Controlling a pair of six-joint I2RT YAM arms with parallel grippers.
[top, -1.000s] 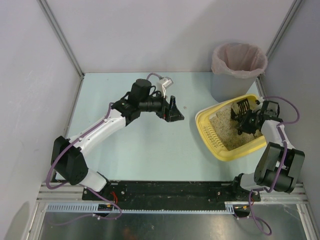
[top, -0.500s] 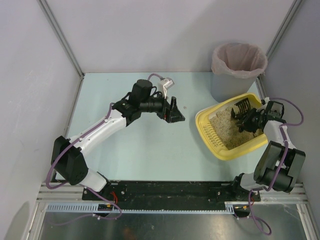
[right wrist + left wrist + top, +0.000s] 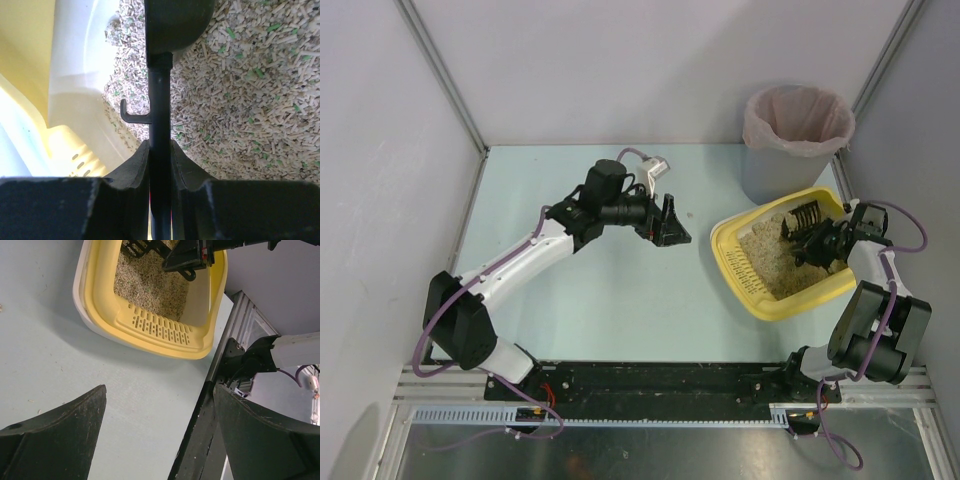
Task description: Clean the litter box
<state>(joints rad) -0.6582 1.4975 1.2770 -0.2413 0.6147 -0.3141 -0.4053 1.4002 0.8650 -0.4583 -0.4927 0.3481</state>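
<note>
Right wrist view puts us directly over the litter box (image 3: 75, 75). Its pale inner wall and yellow rim run down the left, and beige pellet litter (image 3: 250, 100) fills the rest. The right gripper (image 3: 160, 152) is clamped narrow on the black handle of a scoop (image 3: 159, 100), both fingers pressed against the shaft. The scoop head is at the top of the frame, over the litter. We cannot tell whether it touches the grains. A small hook juts from the handle toward the wall, just short of it.

From the top external view, we see the box on the right side of the table (image 3: 620, 290), turned diagonally. Its far corner is just beside the grey bin (image 3: 765, 178) with its pink liner (image 3: 798, 118). The right arm reaches in over the box's right rim, close to the right-hand wall of the enclosure, so there is little room on that side.

The left gripper (image 3: 670, 228) hangs over the middle of the table, just left of the box. Its jaws are spread wide and hold nothing. In its wrist view, the slotted near rim of the box shows between the fingers (image 3: 60, 425). A narrow strip of pale blue table separates this gripper from the box's left rim.
</note>
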